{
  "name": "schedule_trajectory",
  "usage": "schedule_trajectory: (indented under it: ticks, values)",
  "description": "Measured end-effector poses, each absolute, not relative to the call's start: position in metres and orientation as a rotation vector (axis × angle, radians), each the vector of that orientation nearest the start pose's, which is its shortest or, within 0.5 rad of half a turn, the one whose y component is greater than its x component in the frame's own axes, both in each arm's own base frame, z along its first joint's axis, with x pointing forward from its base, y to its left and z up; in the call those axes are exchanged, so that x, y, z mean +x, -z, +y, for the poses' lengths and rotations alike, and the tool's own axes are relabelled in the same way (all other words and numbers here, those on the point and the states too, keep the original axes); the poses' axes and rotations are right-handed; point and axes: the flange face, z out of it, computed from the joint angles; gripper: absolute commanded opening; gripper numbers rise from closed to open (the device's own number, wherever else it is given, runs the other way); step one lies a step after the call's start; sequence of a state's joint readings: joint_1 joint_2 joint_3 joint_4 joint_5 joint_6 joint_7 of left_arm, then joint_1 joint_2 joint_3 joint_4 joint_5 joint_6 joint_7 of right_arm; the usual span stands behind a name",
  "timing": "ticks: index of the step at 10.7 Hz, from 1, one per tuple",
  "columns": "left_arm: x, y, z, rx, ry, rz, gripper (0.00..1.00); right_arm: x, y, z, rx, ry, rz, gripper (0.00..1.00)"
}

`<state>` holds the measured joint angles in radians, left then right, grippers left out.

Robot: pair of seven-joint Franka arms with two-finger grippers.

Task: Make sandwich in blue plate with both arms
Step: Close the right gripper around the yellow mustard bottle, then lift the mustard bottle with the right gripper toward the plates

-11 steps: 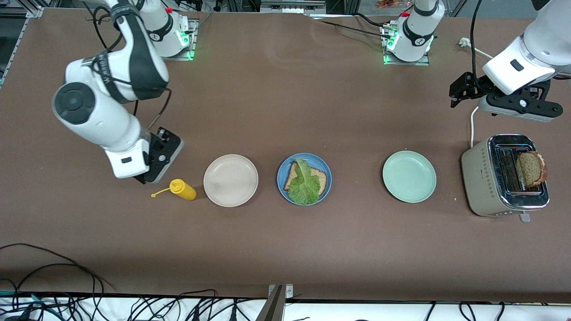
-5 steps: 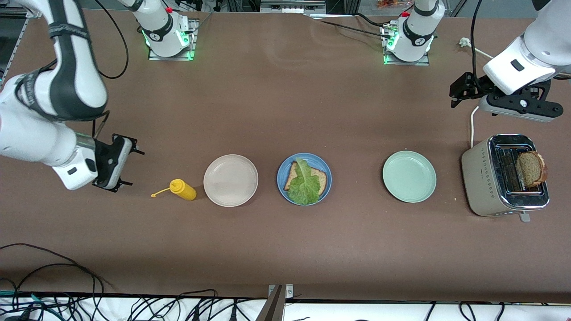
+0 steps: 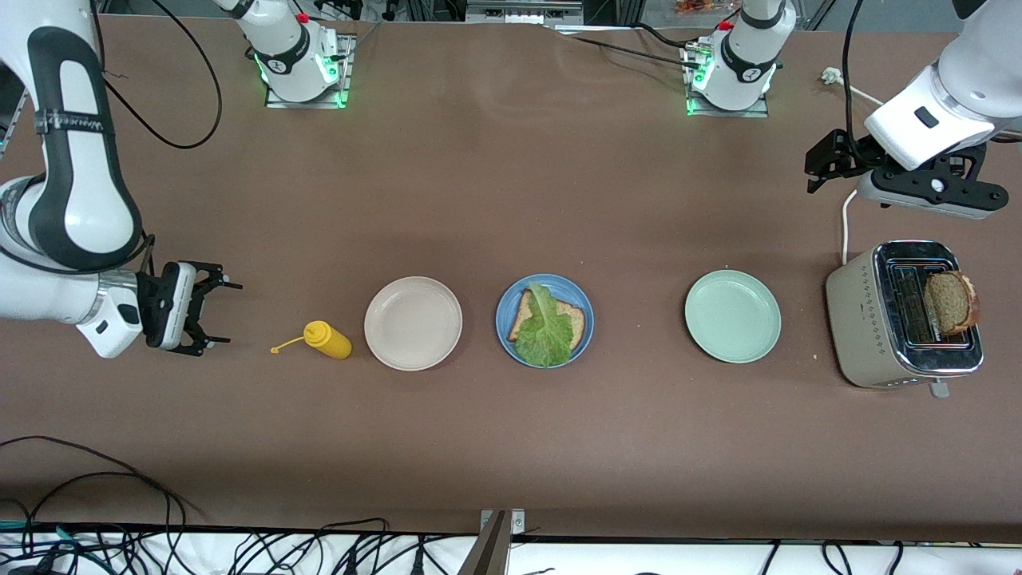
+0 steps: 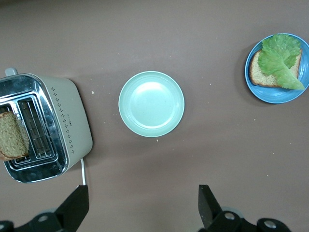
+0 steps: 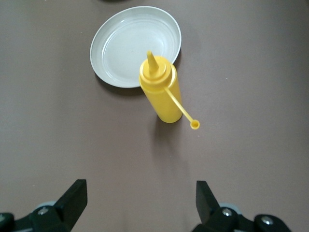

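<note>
Right gripper [image 3: 209, 309] has swung away from yellow plastic squeeze bottle [image 3: 328, 339], jaws spread, empty, lined up to grab it; left gripper [image 3: 822, 164] idles wide, empty, above the table by the toaster [image 3: 905, 316].

Count, by kind.

Plates: three, namely one blue plate [image 3: 544, 321], one beige plate [image 3: 413, 323], one pale green plate [image 3: 732, 316].

Bread slices: two, one on the blue plate [image 3: 573, 317], one standing in the toaster slot [image 3: 950, 303].

Lettuce leaf [image 3: 546, 327]: one.

Toaster [image 3: 902, 314]: one, with two slots.

Yellow squeeze bottle [image 3: 326, 339]: one.

Robot arms: two, each with one hand, the right hand [image 3: 209, 309] and the left hand [image 3: 822, 164].

Table [image 3: 511, 447]: one.
</note>
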<state>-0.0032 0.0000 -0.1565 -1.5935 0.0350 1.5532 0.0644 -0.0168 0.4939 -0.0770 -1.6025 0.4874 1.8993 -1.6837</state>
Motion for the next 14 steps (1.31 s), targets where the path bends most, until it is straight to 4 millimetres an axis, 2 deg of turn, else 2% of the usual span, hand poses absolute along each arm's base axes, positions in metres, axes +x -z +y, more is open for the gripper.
schedule_trajectory:
  ticks: [2,4,7,9,12,14]
  values:
    - [0.547,-0.611,-0.077,-3.129,-0.07,0.315,1.0,0.667,-0.301,-0.036,-2.017,0.324,-1.735,1.0]
    - [0.548,-0.609,-0.064,-3.159,-0.097,0.275,1.0,0.669,-0.26,-0.041,-1.946,0.379,-1.719,1.0]
    - [0.548,-0.607,-0.066,-3.162,-0.108,0.279,1.0,0.675,-0.213,-0.039,-1.882,0.461,-1.68,1.0]
    - [0.548,-0.606,-0.066,-3.162,-0.109,0.28,1.0,0.677,-0.186,-0.028,-1.832,0.504,-1.659,1.0]
    - [0.548,-0.606,-0.066,-3.162,-0.111,0.28,1.0,0.683,-0.163,-0.005,-1.77,0.545,-1.65,1.0]
    - [0.548,-0.606,-0.066,-3.162,-0.112,0.28,1.0,0.685,-0.153,0.002,-1.749,0.585,-1.645,1.0]
